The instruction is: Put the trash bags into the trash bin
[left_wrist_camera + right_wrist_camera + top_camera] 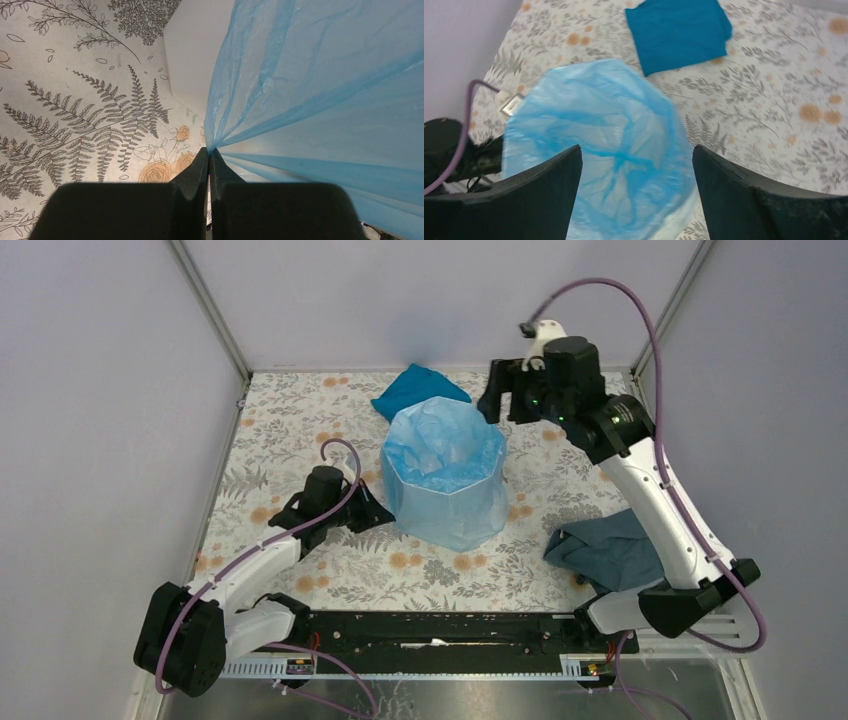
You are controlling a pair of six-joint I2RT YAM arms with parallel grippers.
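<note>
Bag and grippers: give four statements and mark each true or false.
1. The left gripper is shut on the bag. True.
2. The right gripper is shut. False: its jaws stand wide apart.
3. The bag lies crumpled beside the bin. False: it lines the bin and drapes over its rim.
4. A teal cloth lies beyond the bin. True.
</note>
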